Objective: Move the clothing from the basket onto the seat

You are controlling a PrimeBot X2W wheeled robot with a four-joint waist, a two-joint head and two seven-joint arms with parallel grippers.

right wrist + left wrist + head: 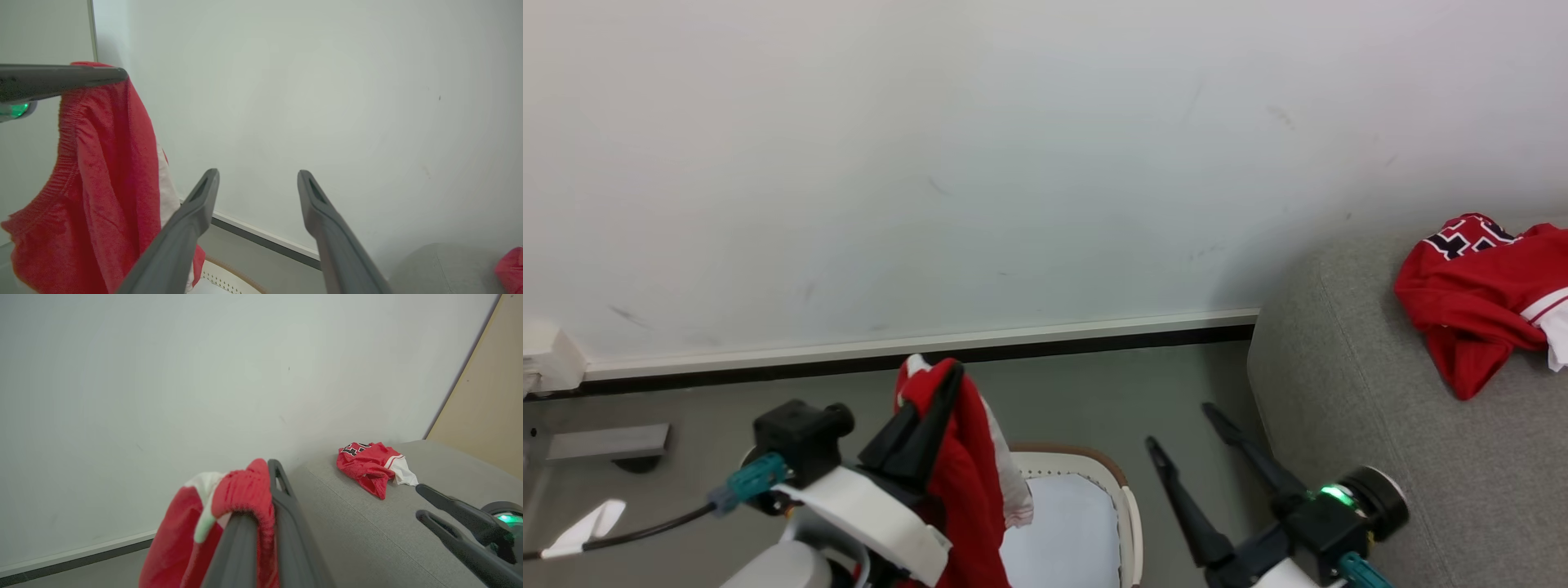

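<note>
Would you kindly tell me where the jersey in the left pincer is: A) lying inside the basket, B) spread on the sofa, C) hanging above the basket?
C: the left pincer is shut on the red jersey, which hangs above the basket.

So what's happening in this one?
The left gripper is shut on a red jersey, holding it up over the basket. A second red jersey already lies crumpled on the grey sofa to the right. The right gripper is open and empty, between basket and sofa. The held jersey is not yet on the sofa.
</note>
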